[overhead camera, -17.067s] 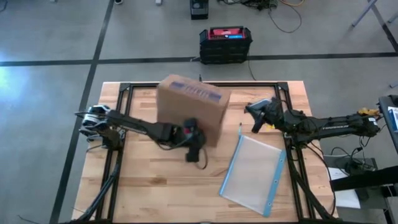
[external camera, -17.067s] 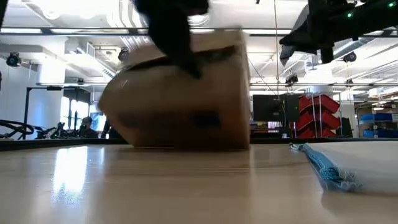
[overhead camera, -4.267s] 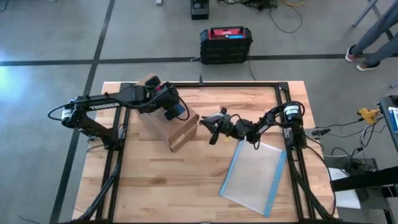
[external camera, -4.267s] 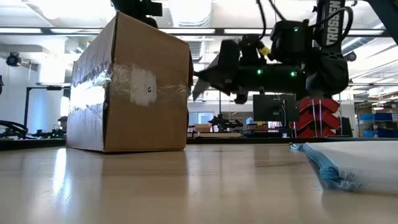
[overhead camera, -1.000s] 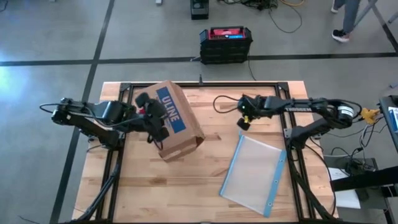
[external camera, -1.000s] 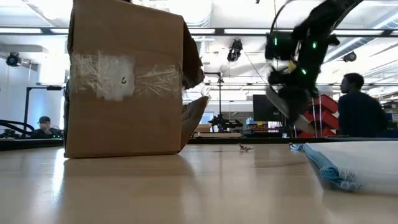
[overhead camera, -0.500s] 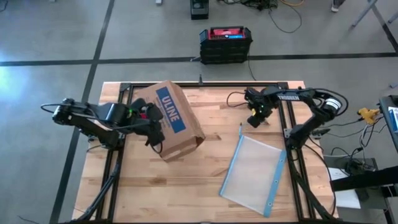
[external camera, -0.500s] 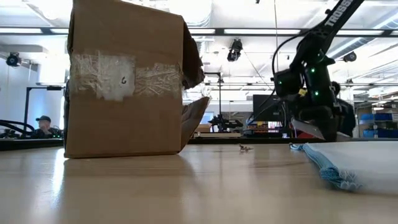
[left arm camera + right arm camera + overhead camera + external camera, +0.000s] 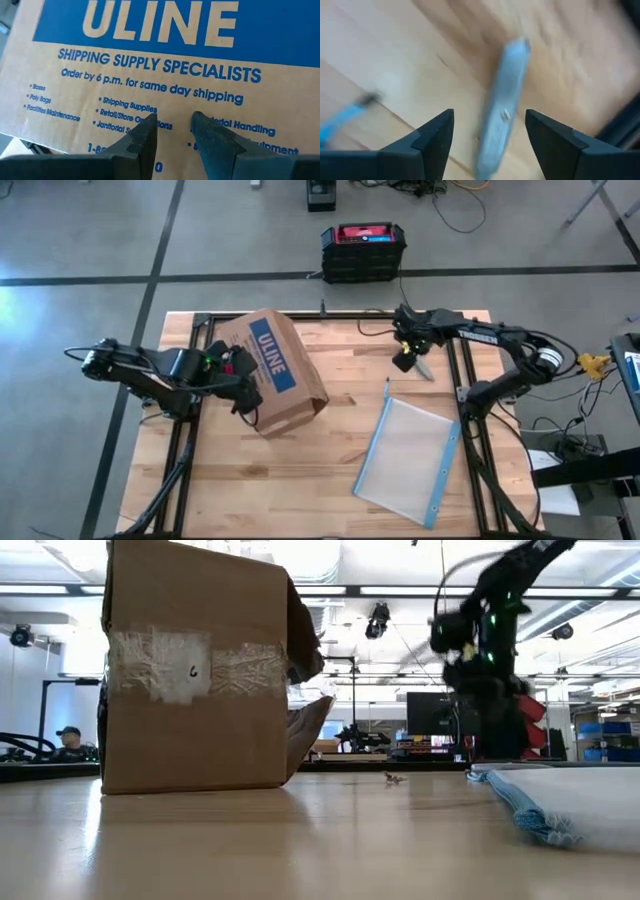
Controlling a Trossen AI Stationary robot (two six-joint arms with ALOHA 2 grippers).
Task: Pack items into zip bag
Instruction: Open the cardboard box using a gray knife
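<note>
My right gripper [image 9: 489, 131] is wide open, empty, above a pale item [image 9: 501, 115]; it may land outside the zip bag [image 9: 410, 456]. My left gripper [image 9: 172, 131], part open, presses the box [image 9: 272, 370], which could tip.

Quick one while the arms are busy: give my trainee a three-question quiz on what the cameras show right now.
1. Which end effector is at the ULINE box: A) left, B) right?
2. True or false: the zip bag lies flat on the table.
3. What lies under the open jaws of the right end effector?

Key
1. A: the left end effector is against the box's side.
2. True.
3. A pale grey item, on the wood.
</note>
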